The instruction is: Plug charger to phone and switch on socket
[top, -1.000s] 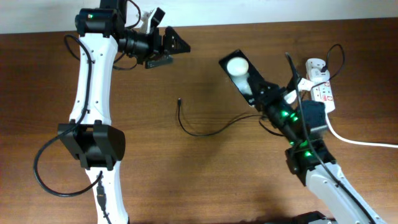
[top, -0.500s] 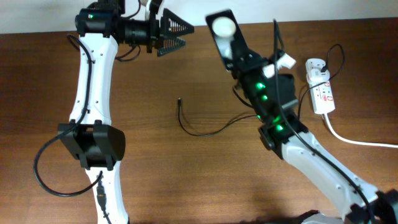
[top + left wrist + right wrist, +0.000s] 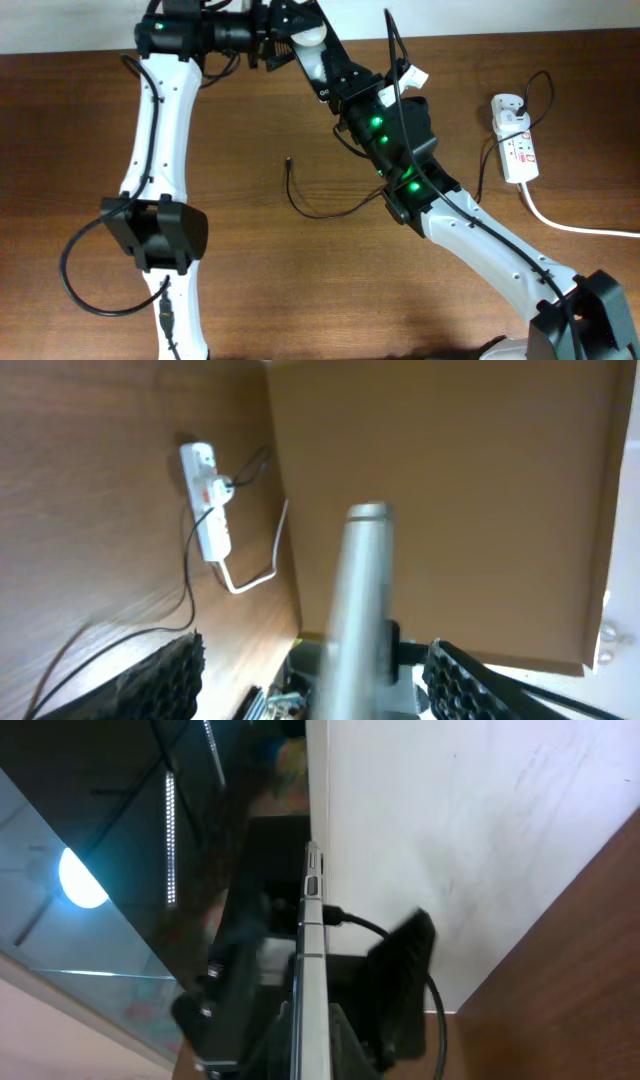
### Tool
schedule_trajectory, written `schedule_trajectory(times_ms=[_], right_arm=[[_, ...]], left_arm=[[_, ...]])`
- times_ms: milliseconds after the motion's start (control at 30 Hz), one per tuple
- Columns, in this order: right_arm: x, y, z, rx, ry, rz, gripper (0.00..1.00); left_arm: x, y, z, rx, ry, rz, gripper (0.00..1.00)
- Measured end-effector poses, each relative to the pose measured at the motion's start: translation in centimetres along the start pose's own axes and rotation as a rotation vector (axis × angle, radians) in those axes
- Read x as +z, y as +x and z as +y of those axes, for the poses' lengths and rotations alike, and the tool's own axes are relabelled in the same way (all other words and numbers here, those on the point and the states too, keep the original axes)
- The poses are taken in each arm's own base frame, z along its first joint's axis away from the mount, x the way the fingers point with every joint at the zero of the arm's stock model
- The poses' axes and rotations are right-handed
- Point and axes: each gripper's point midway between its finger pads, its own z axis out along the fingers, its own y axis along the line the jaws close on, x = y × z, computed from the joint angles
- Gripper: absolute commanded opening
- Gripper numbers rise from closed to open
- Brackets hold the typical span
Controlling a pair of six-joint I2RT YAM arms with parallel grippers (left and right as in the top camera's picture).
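- Phone (image 3: 322, 62) raised, clamped in right gripper (image 3: 312, 1020); it sits edge-on between the wide-spread fingers of left gripper (image 3: 315, 650), touching neither.
- Charger (image 3: 320, 212) cable lies loose on table (image 3: 250, 280) below both grippers, plug tip free; its far run is hidden under the right arm.
- Socket (image 3: 518, 150) well right of right gripper; red marks, print too small to read.

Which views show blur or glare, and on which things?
Left wrist: the phone is close to the lens and blurred, while the farther socket is fairly sharp. Right wrist: the phone's screen mirrors a bright lamp and a light strip. Overhead: evenly lit and sharp, but a bright lamp glares on the phone's screen.
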Motion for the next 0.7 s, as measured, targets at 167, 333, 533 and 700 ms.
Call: schedule_trajectory(times_ms=[167, 333, 533, 700], right_arm=[[0.0, -0.6, -0.3, 0.004, 0.013, -0.035, 0.04], [0.0, -1.2, -0.3, 0.004, 0.014, -0.072, 0.04], [0.0, -1.6, -0.5, 0.028, 0.017, -0.095, 0.04], [0.0, -1.5, -0.2, 0.094, 0.005, -0.096, 0.04]], left_arm=[[1.8, -0.2, -1.1, -0.014, 0.005, -0.011, 0.59], [2.8, -0.6, -0.7, -0.057, -0.038, -0.049, 0.3], [3.4, -0.8, -0.9, -0.089, -0.041, -0.066, 0.09], [3.3, -0.7, -1.4, -0.084, -0.023, -0.054, 0.0]])
